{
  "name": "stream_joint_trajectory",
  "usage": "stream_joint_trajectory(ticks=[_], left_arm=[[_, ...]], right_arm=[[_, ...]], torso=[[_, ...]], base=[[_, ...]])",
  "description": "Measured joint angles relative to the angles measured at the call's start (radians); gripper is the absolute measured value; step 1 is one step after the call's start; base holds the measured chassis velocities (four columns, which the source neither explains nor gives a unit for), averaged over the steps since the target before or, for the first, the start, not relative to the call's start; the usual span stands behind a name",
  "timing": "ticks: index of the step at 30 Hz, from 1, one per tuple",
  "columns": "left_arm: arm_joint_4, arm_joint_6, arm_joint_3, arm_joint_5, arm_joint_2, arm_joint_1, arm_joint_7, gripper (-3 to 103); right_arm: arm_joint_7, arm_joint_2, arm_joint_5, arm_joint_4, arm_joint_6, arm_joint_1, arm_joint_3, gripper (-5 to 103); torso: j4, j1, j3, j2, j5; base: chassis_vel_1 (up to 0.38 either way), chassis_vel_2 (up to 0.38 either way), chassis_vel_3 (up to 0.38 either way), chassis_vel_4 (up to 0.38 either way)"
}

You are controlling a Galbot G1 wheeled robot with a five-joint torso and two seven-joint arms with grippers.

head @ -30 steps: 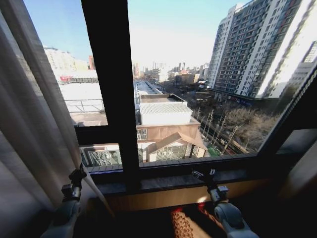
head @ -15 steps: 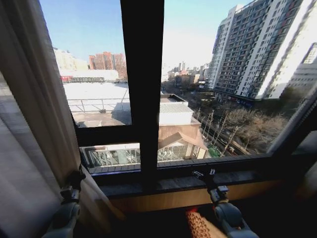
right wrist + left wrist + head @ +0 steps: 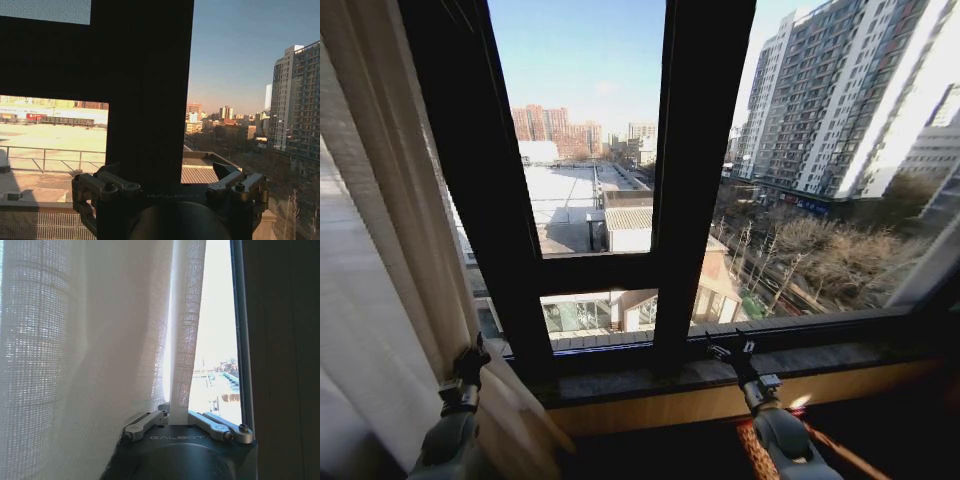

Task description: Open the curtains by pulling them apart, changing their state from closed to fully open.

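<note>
Ahead of us a dark window frame (image 3: 695, 180) divides the glass, with a thick vertical mullion just right of centre and a second dark upright left of it. A horizontal bar crosses low between them. Through the panes we see low rooftops, bare trees and a tall apartment block (image 3: 840, 100) in the upper right of the head view. A stone sill (image 3: 720, 368) runs along the bottom of the window, with a wooden strip under it.

The sheer curtain (image 3: 380, 260) fills the left side of the head view, gathered off the glass. Its long axis runs top to bottom, and its pleats lean slightly, slanting from the upper left corner down toward the lower right. Its top and hem are both cut off by the frame edges.

Our left gripper (image 3: 472, 362) sits in the lower left of the head view at the curtain's inner edge. In the left wrist view the left gripper (image 3: 178, 416) is clamped on a narrow fold of the sheer fabric (image 3: 187, 325) that rises straight up from between the fingers. More pleats hang beside it, and a dark upright covers the right edge of that view.

Our right gripper (image 3: 733, 349) is at lower centre-right, just in front of the sill and apart from the curtain. In the right wrist view its fingers (image 3: 235, 182) stand apart with nothing between them, facing the dark mullion (image 3: 150, 90).
</note>
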Motion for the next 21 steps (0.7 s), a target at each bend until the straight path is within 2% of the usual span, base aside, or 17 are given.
stream_joint_trajectory(ticks=[21], left_arm=[[0.009,-0.025,-0.01,0.013,-0.01,0.013,-0.004,0]], right_arm=[[0.0,0.0,0.0,0.0,0.0,0.0,0.0,100]], torso=[[0.0002,0.0,0.0,0.0,-0.0004]], base=[[0.354,0.323,-0.349,-0.323]])
